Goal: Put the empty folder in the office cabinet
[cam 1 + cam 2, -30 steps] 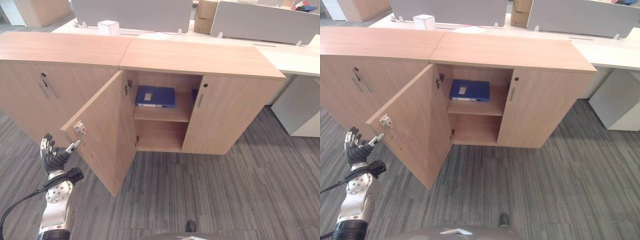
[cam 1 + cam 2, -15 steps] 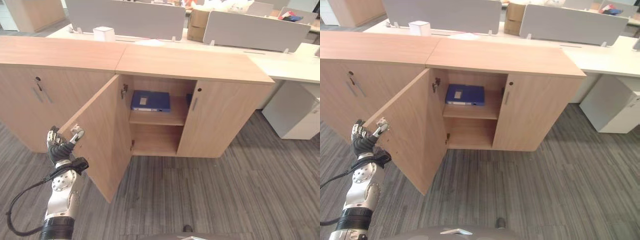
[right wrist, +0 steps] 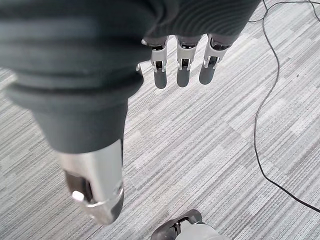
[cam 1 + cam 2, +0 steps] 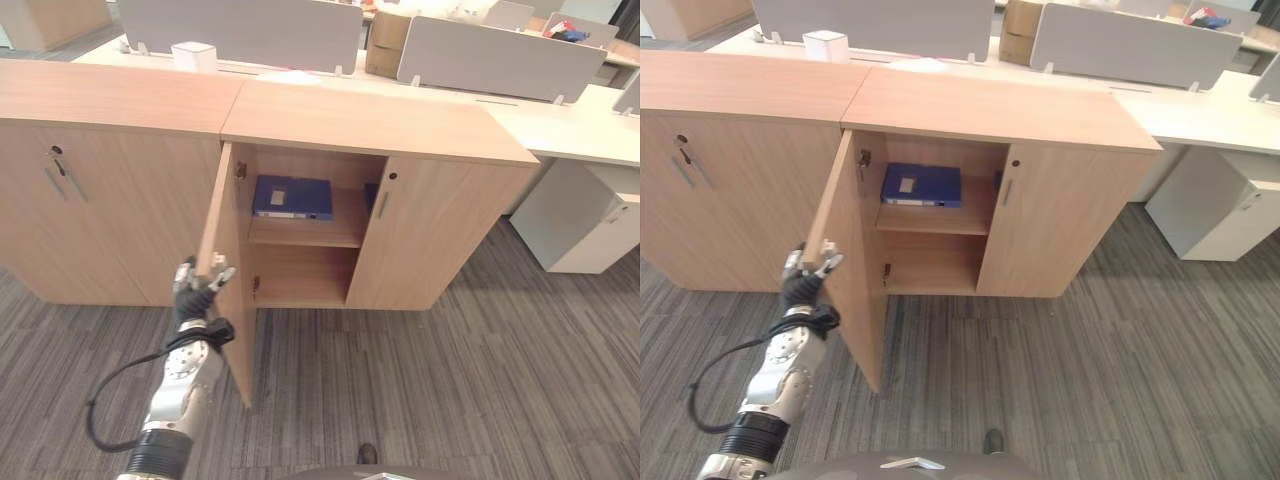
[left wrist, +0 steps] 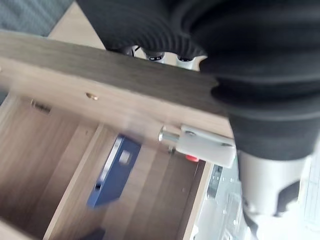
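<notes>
A blue folder (image 4: pixel 292 197) lies flat on the upper shelf of the open office cabinet (image 4: pixel 370 120); the left wrist view shows the folder (image 5: pixel 112 172) past the door's edge. The cabinet's left door (image 4: pixel 228 300) stands out at about a right angle to the front, edge-on to me. My left hand (image 4: pixel 197 290) is at that door's free edge, its straight fingers (image 5: pixel 155 54) on the outer face and its thumb towards the inner side near a white latch (image 5: pixel 205 145). My right hand (image 3: pixel 181 65) hangs over the carpet, fingers relaxed and holding nothing.
The cabinet's right door (image 4: pixel 440 235) is shut. A second cabinet (image 4: pixel 90 200) with shut doors adjoins on the left, a white box (image 4: pixel 194 55) behind it. Desks with grey partitions (image 4: pixel 500 58) stand behind, a white pedestal (image 4: pixel 590 220) at right. Grey carpet (image 4: pixel 450 380) lies in front.
My left hand has swung the left door from wide open to roughly square with the cabinet front. The camera has shifted too. The folder has stayed on the shelf.
</notes>
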Motion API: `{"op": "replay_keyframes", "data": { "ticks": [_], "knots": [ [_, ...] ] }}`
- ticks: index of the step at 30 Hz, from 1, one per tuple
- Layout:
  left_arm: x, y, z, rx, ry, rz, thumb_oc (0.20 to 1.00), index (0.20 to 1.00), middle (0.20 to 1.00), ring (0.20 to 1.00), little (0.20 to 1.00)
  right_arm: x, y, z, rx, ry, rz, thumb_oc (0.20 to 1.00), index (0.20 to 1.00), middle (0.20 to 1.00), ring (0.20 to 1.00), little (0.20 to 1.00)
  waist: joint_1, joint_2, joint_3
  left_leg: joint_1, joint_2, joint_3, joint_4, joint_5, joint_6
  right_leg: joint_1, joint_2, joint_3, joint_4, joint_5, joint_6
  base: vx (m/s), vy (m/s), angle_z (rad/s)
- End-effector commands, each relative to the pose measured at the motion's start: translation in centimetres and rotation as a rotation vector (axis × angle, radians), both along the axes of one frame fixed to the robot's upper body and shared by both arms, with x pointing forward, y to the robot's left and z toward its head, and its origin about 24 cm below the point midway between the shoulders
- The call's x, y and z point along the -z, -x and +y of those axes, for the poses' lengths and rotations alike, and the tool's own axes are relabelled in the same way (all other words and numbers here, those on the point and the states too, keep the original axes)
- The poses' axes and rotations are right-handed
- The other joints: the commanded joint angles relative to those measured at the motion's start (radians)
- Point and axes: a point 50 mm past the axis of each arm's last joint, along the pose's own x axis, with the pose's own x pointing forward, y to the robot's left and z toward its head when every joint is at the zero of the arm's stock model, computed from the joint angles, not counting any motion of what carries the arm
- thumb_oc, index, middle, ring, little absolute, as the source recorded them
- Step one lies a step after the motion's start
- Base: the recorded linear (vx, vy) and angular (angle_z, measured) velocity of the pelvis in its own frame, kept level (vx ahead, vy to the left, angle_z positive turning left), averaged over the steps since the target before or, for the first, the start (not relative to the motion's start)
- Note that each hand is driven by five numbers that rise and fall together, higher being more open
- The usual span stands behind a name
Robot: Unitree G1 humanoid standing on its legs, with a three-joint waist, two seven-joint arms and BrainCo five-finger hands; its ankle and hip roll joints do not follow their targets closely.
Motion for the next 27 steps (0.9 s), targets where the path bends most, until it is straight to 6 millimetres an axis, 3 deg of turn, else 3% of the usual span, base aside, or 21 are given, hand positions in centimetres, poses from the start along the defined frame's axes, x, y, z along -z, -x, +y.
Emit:
{"op": "replay_keyframes", "data": {
  "ticks": [1,9,17,24,25,26,27],
  "knots": [
    [-4.0,-2.0,-3.9,0.203,0.146,-0.170,1.000,1.000,1.000,1.000,1.000,0.0,-2.0,0.1,-0.017,0.008,0.001,1.000,1.000,1.000,1.000,1.000,-0.043,0.014,0.033,-0.055,0.006,-0.061,0.000,-0.095,0.039,0.032,-0.048,0.041,0.012,-0.073,0.062,-0.01,0.003,-0.07],
    [-4.3,-1.4,-7.6,0.365,0.368,-0.143,1.000,1.000,1.000,1.000,1.000,0.1,-2.4,0.4,-0.039,0.000,0.012,1.000,1.000,1.000,1.000,1.000,-0.051,0.019,0.036,-0.052,-0.002,-0.059,0.000,-0.104,0.045,0.028,-0.050,0.047,0.015,-0.073,0.065,0.00,0.002,-0.05],
    [-3.8,-0.9,-7.3,0.334,0.420,-0.121,1.000,1.000,1.000,1.000,1.000,0.2,-2.4,0.7,-0.038,-0.004,0.014,1.000,1.000,1.000,1.000,1.000,-0.048,0.017,0.041,-0.047,-0.006,-0.059,0.000,-0.108,0.048,0.032,-0.051,0.047,0.016,-0.074,0.064,0.00,-0.001,-0.02],
    [1.4,1.4,-4.7,0.201,0.396,0.078,1.000,1.000,1.000,1.000,1.000,0.3,-2.8,1.0,-0.052,-0.008,0.000,1.000,1.000,1.000,1.000,1.000,-0.030,0.021,0.043,-0.049,-0.011,-0.067,0.000,-0.106,0.051,0.035,-0.050,0.042,0.015,-0.071,0.062,0.00,0.000,0.00],
    [1.4,1.4,-4.7,0.201,0.396,0.078,1.000,1.000,1.000,1.000,1.000,0.3,-2.8,1.0,-0.052,-0.008,0.000,1.000,1.000,1.000,1.000,1.000,-0.030,0.021,0.043,-0.049,-0.011,-0.067,0.000,-0.106,0.051,0.035,-0.050,0.042,0.015,-0.071,0.062,0.00,0.000,0.00],
    [3.4,2.4,-3.8,0.159,0.365,0.161,1.000,1.000,1.000,1.000,1.000,0.3,-3.0,1.1,-0.054,-0.008,-0.007,1.000,1.000,1.000,1.000,1.000,-0.025,0.023,0.043,-0.050,-0.012,-0.068,0.000,-0.105,0.052,0.035,-0.051,0.037,0.018,-0.071,0.062,0.00,0.000,0.00],
    [3.4,2.4,-3.8,0.159,0.365,0.161,1.000,1.000,1.000,1.000,1.000,0.3,-3.0,1.1,-0.054,-0.008,-0.007,1.000,1.000,1.000,1.000,1.000,-0.025,0.023,0.043,-0.050,-0.012,-0.068,0.000,-0.105,0.052,0.035,-0.051,0.037,0.018,-0.071,0.062,0.00,0.000,0.00]
  ]
}}
